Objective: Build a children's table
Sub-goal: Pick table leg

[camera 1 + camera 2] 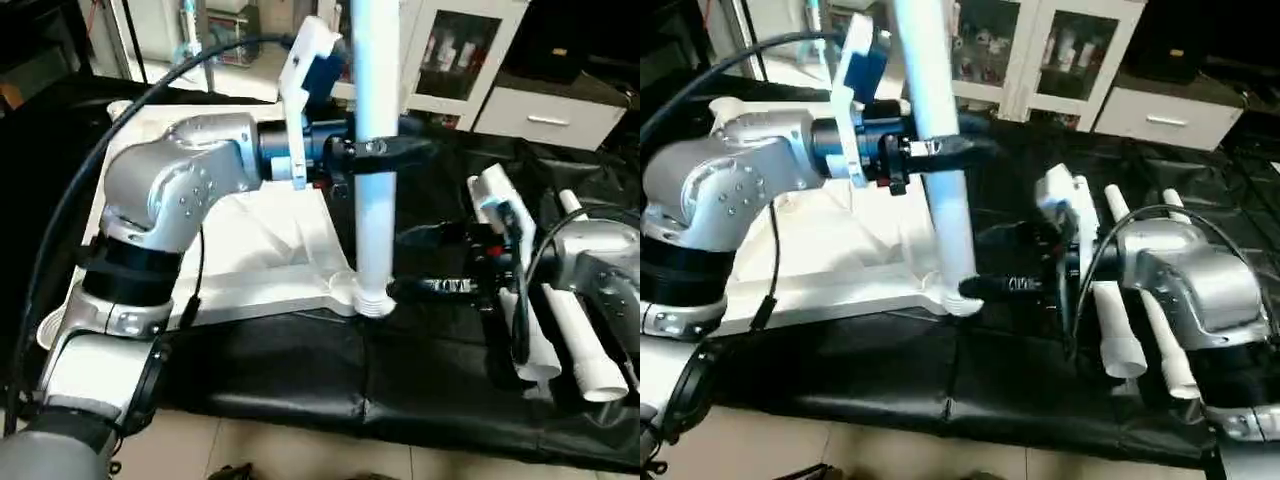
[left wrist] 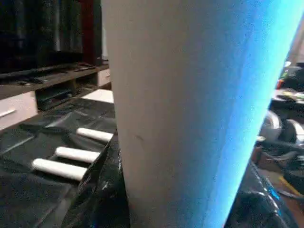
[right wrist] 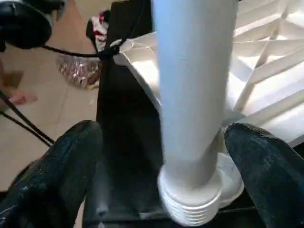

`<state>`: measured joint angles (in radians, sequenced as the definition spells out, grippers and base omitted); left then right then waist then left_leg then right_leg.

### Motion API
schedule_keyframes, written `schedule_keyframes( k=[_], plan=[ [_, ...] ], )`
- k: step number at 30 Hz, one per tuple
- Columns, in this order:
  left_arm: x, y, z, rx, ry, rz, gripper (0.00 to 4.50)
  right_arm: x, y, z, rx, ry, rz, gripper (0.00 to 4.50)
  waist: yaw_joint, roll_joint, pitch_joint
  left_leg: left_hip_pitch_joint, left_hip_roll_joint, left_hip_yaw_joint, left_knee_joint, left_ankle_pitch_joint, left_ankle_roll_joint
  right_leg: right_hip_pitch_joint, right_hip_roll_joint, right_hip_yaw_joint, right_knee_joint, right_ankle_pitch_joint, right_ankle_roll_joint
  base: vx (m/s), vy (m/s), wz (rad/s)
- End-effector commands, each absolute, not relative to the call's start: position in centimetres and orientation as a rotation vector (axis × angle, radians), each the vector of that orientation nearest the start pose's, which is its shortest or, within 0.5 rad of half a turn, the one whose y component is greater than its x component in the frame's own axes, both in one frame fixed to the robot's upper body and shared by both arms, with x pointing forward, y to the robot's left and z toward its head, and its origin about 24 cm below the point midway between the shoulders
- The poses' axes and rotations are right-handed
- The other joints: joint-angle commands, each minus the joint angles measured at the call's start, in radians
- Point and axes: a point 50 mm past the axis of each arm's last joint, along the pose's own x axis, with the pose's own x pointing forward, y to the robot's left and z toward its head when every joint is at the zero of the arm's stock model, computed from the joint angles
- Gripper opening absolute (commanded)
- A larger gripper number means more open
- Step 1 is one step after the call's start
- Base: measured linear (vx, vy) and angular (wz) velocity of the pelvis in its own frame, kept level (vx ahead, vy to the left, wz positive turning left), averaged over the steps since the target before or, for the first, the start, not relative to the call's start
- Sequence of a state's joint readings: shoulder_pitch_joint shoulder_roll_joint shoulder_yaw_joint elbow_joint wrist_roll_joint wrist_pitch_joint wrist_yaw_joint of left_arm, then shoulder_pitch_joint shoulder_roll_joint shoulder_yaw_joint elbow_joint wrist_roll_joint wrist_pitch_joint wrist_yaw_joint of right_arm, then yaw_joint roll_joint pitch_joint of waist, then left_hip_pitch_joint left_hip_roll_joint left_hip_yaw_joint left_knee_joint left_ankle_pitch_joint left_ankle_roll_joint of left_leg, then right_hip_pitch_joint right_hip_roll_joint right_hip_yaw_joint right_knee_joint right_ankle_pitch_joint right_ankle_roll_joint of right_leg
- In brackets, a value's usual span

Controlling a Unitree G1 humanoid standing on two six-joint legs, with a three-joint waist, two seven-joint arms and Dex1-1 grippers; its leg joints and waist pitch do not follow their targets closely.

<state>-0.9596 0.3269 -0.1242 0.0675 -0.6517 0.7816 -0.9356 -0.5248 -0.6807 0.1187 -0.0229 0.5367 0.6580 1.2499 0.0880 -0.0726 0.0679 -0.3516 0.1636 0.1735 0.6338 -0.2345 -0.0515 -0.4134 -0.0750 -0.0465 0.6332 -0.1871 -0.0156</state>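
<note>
The leg (image 1: 375, 150) stands upright over the tabletop's (image 1: 270, 290) corner socket, pinched by the left gripper (image 1: 385, 150); right gripper (image 3: 161, 156) spread around its base.

Upright white leg (image 1: 375, 150) clamped mid-shaft by left gripper (image 1: 385, 150), threaded end hanging by round socket (image 1: 372, 298) on near right corner of upturned tabletop (image 1: 260, 260). Right gripper (image 1: 395, 265) low beside that socket, black fingers (image 1: 440, 288) spread wide either side of leg's base. Three spare legs (image 1: 560, 320) lying on black sheet (image 1: 420, 370), off tabletop's right edge.
</note>
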Motion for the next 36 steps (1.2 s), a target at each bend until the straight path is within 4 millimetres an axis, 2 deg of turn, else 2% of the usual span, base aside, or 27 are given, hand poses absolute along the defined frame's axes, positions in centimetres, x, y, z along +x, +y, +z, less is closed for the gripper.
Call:
schedule_keyframes(
  k=[1,2,3,9,10,13,21,36],
  plan=[
    [30.6,5.4,26.3,-0.031,-0.046,-1.531,1.73,28.8,-17.3,16.0,-0.127,0.305,1.387,4.50,0.004,-0.012,-0.076,0.003,0.060,-0.011,-0.067,0.054,0.070,0.065,-0.075,0.047,-0.048,-0.045,-0.291,0.000,0.000,0.00],
    [30.5,5.3,26.4,-0.039,-0.048,-1.544,1.73,28.7,-17.3,16.0,-0.128,0.306,1.389,4.50,0.005,-0.008,-0.075,0.004,0.060,-0.011,-0.067,0.053,0.070,0.064,-0.075,0.047,-0.049,-0.044,-0.293,0.000,0.000,0.00],
    [30.4,5.1,26.5,-0.042,-0.049,-1.558,1.73,28.7,-17.3,15.9,-0.127,0.307,1.391,4.50,0.005,-0.011,-0.075,0.003,0.059,-0.011,-0.067,0.052,0.069,0.065,-0.074,0.047,-0.049,-0.045,-0.293,0.000,0.000,0.00],
    [29.6,4.0,26.1,-0.016,-0.021,-1.635,1.73,28.2,-16.8,15.5,-0.125,0.325,1.439,4.50,0.004,-0.013,-0.075,0.001,0.060,-0.013,-0.067,0.047,0.073,0.067,-0.075,0.046,-0.051,-0.055,-0.289,0.000,0.000,0.00],
    [29.5,3.9,26.1,-0.015,-0.018,-1.640,1.73,28.1,-16.7,15.3,-0.128,0.328,1.446,4.33,0.005,-0.007,-0.075,0.001,0.060,-0.014,-0.067,0.050,0.073,0.067,-0.075,0.046,-0.050,-0.052,-0.289,0.000,0.000,0.00],
    [29.5,3.7,26.0,-0.011,-0.014,-1.645,1.73,28.0,-16.3,14.9,-0.126,0.329,1.454,4.15,0.005,-0.011,-0.076,0.000,0.060,-0.012,-0.066,0.042,0.071,0.068,-0.075,0.047,-0.052,-0.057,-0.287,0.000,0.000,0.00],
    [29.6,3.8,25.7,-0.010,0.000,-1.649,1.73,27.4,-15.8,14.5,-0.112,0.339,1.486,3.38,0.005,-0.007,-0.075,0.002,0.061,-0.014,-0.068,0.032,0.064,0.068,-0.072,0.046,-0.052,-0.059,-0.284,0.000,0.000,0.00],
    [29.5,3.6,25.6,-0.005,0.007,-1.676,1.73,26.5,-16.1,12.8,-0.162,0.431,1.520,2.10,0.006,-0.011,-0.075,0.000,0.061,-0.014,-0.067,0.028,0.061,0.069,-0.074,0.047,-0.053,-0.072,-0.279,0.000,0.000,0.00]
  ],
)
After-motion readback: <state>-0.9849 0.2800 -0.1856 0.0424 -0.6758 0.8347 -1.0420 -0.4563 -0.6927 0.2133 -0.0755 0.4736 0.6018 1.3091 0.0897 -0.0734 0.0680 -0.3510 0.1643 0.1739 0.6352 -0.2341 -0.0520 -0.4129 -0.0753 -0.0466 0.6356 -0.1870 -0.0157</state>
